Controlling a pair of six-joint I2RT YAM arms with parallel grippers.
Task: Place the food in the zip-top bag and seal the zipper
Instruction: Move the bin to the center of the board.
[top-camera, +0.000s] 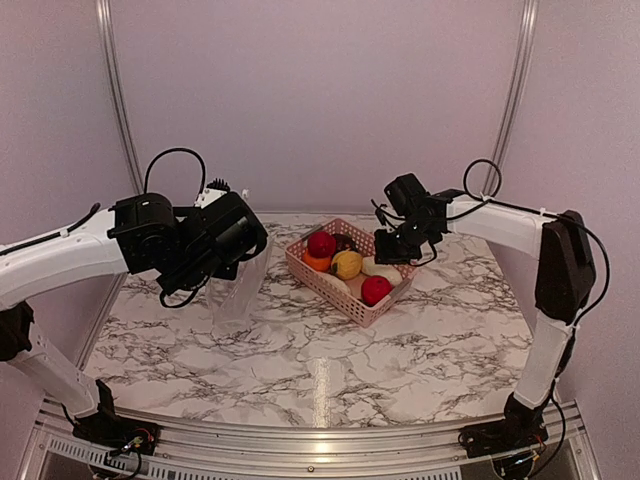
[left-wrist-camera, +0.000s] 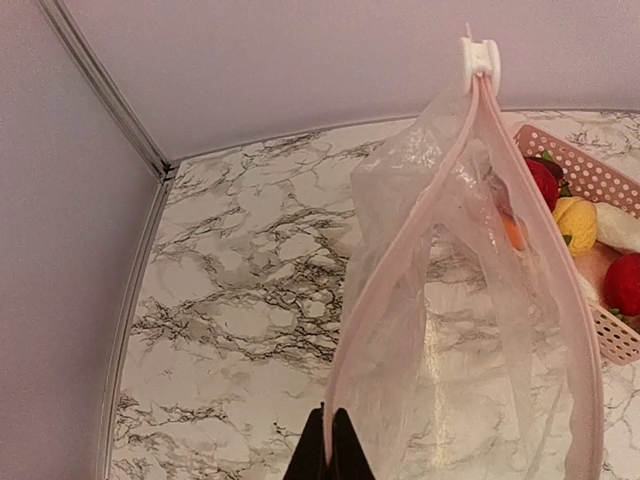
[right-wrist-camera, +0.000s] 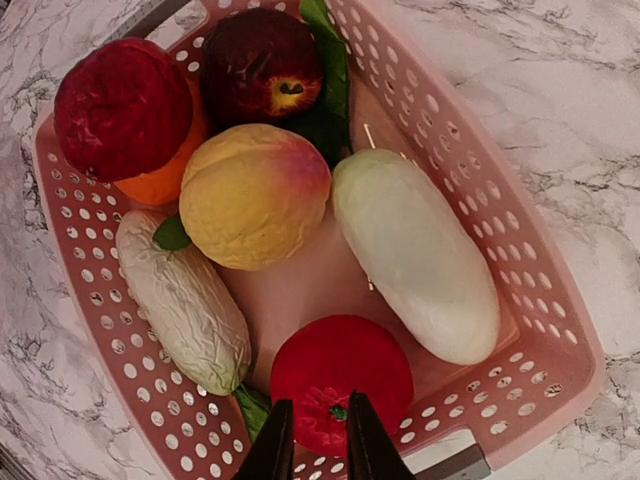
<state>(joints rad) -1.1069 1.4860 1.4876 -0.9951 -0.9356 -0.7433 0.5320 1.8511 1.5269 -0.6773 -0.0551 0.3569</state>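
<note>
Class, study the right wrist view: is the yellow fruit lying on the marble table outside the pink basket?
No, the yellow fruit lies inside the pink basket, right beside a pale elongated vegetable.

We see a pink slatted basket (right-wrist-camera: 560, 330) on the marble table (right-wrist-camera: 600, 120), holding a crinkled red ball (right-wrist-camera: 122, 105) that lies against an orange fruit (right-wrist-camera: 155, 185), a dark purple fruit (right-wrist-camera: 262, 62) beside green leaves (right-wrist-camera: 328, 100), and a yellow peach-toned fruit (right-wrist-camera: 255, 195) in the middle. A wrinkled pale vegetable (right-wrist-camera: 183, 300) lies along the basket's wall on the left of the view, and a smooth pale vegetable (right-wrist-camera: 415, 255) lies on the right. At the bottom edge our right gripper (right-wrist-camera: 318, 445) hangs over a red fruit (right-wrist-camera: 340, 365) with a green calyx, its dark fingers a narrow gap apart, and we cannot tell whether they pinch anything.
</note>
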